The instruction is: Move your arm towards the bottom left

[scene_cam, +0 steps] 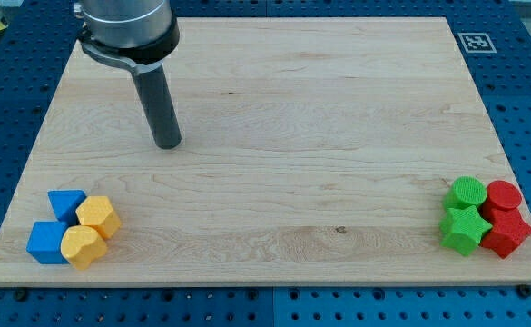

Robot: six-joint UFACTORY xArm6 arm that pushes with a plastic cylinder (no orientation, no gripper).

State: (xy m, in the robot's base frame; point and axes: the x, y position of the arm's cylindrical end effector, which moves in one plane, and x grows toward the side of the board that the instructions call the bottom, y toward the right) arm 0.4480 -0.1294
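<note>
Near the bottom left corner of the pale wooden table [265, 91], four smooth blocks touch each other: a blue triangle block [65, 203], a blue cube [45, 243], a yellow hexagon block [98, 216] and a yellow heart block [82, 246]. My tip [167, 143], the end of a dark matte rod, stands well above them, toward the top left corner. There is no claw. Near the bottom right corner a green cylinder [468, 192], a green star block [464, 229], a red cylinder [504, 195] and a red star block [506, 232] sit together.

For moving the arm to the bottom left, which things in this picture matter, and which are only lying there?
Matter:
- my tip, in the view's upper left, touching no block
- wooden board

Only lying there:
- two blue blocks, two yellow blocks, bottom left
- two green blocks, two red blocks, bottom right
</note>
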